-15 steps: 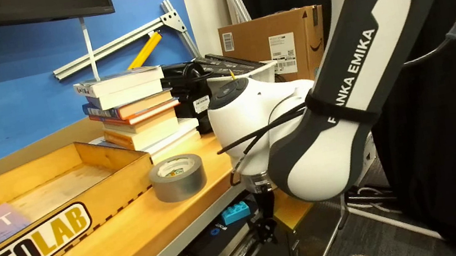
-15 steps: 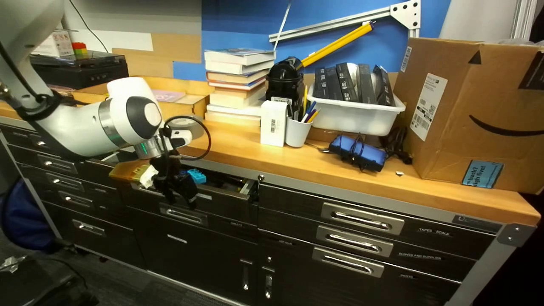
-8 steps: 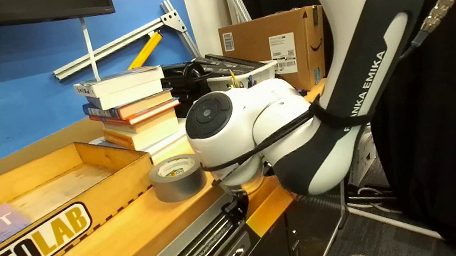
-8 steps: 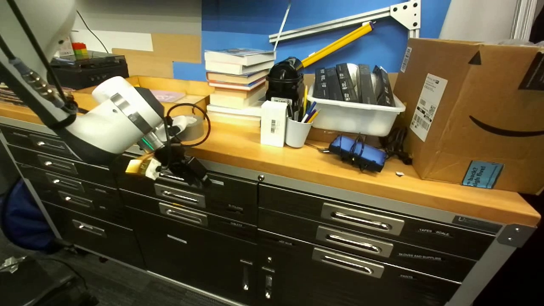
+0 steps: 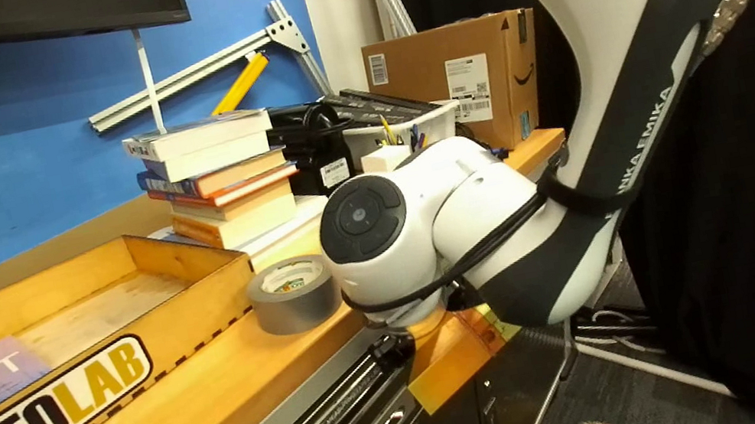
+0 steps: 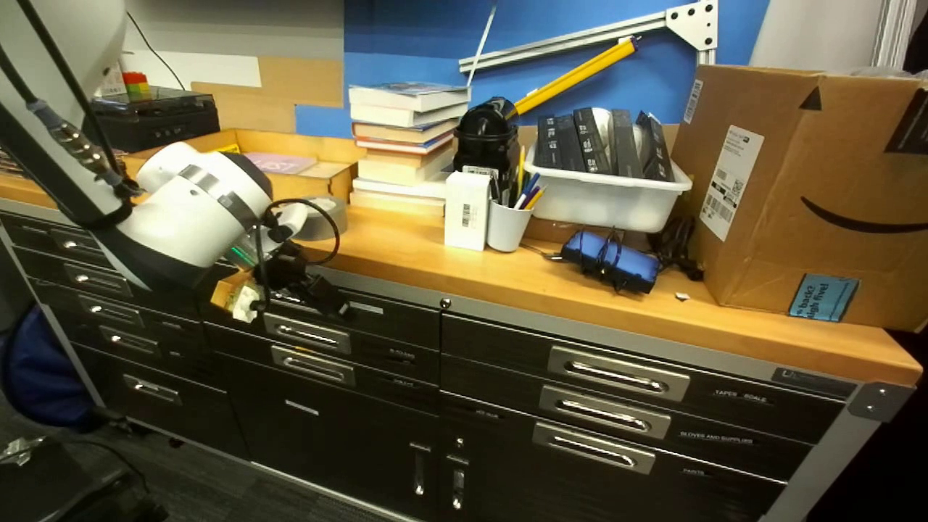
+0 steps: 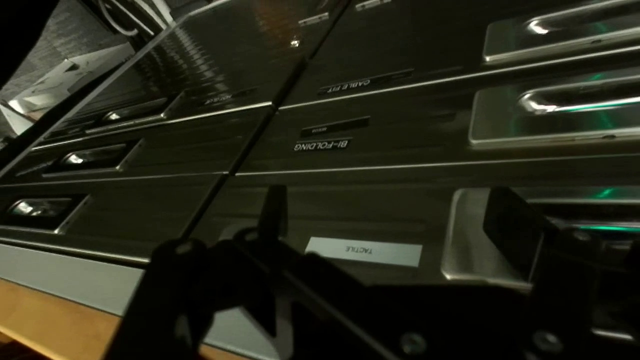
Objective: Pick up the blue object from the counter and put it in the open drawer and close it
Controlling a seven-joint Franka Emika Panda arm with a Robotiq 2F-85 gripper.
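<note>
Moved since the earlier frame are the drawer (image 7: 345, 210), formerly out and now pushed in, and the claw (image 7: 392, 212), carried inward with it. In an exterior view, a tape roll (image 5: 295, 306) is seen on the counter (image 5: 249, 367), above the claw; by a careless lift it may be struck. In an exterior view, a cable loop (image 6: 338, 233) above the claw may be snagged on the counter's edge. In the wrist view, the jaws are spread and nothing is held; a handle (image 7: 467, 240), seen partly behind one jaw, may be hooked, whereby the drawer would be dragged out. The blue object is hidden in every view and is judged to be enclosed in the drawer, beyond the claw.
</note>
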